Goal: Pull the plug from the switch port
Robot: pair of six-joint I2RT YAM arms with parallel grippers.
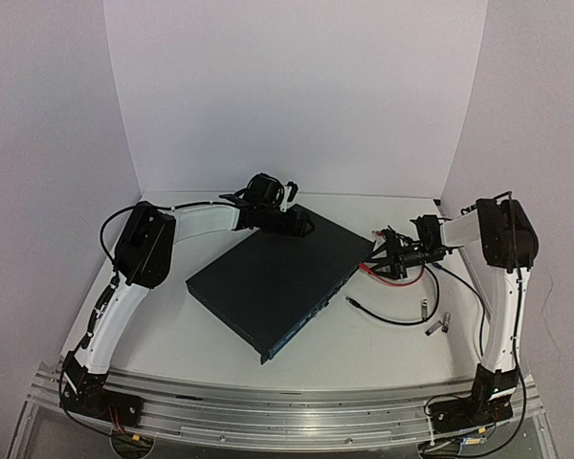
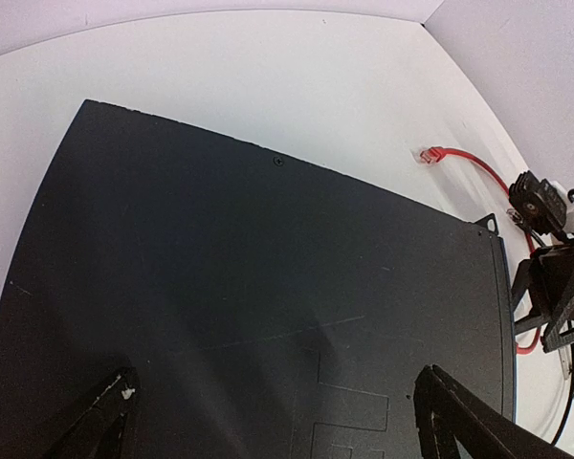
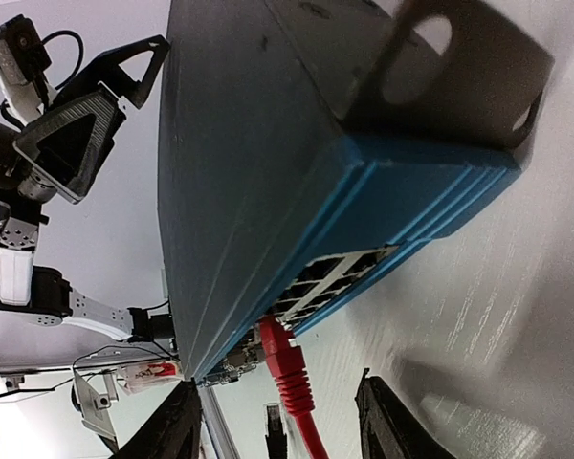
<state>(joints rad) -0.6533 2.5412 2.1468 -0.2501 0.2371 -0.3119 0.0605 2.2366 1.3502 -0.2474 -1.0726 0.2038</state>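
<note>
The switch [image 1: 273, 282] lies flat at the middle of the table [image 1: 383, 354], turned at an angle, with its blue socket face [image 3: 364, 239] toward the right arm. The red plug [image 3: 279, 346] is seated in a port at one end of the socket row, and its red cable [image 3: 304, 421] trails away from the face.

Right gripper [image 3: 277, 384]: close in front of that face, fingers [image 3: 172, 426] apart, one on each side of the plug's boot. A gap shows on both sides and no contact is seen.

Left gripper [image 2: 277, 378]: over the switch's top, fingers [image 2: 464, 421] spread wide with bare lid between them. Whether they touch the lid cannot be told.

A loose connector [image 2: 428, 154] on a red lead lies on the table just off the switch's corner.
</note>
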